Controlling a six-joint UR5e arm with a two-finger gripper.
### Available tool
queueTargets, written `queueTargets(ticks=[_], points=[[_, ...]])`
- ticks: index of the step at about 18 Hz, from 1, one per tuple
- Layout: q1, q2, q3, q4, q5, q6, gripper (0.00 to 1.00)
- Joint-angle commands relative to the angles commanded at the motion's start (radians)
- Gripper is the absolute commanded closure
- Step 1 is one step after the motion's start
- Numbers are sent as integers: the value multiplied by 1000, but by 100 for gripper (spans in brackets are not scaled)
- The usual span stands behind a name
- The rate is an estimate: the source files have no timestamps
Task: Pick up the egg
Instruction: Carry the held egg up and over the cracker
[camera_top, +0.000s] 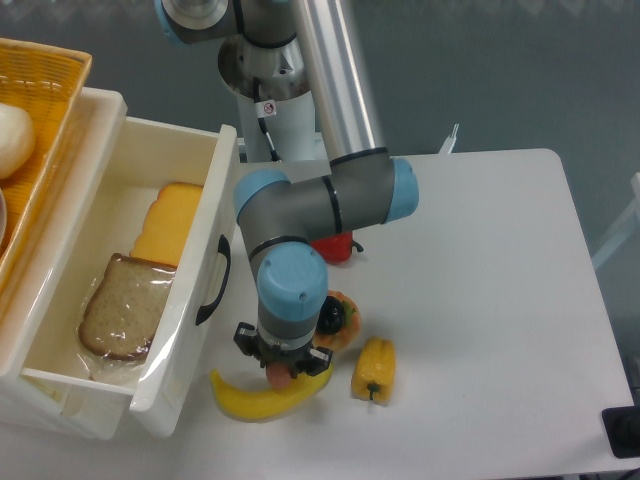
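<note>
So the egg (280, 377) is a little smooth brownish-pink oval, pinched in the gripper (283, 372) right over the banana (262, 395), beside the yellow pepper (373, 368).

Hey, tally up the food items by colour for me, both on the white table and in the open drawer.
Yellow or orange: 3 (curved banana, small yellow pepper, orange cheese slice)
Red: 1 (red item mostly hidden behind the arm)
Brownish-pink: 1 (small egg at the claw)
Brown: 1 (bread slice)
Orange with dark centre: 1 (round tart)
Total: 7
</note>
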Motion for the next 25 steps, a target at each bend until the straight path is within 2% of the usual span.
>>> queueTargets(ticks=[4, 7, 9, 13, 17, 21, 25], points=[[23, 51, 11, -2, 2, 127, 57], [92, 94, 2, -9, 6, 300, 60], [118, 123, 0, -37, 6, 399, 60], [127, 149, -2, -52, 8, 495, 60], [123, 187, -12, -69, 81, 557, 60], [83, 203, -24, -71, 83, 582, 60], [77, 209, -40, -72, 71, 582, 60]])
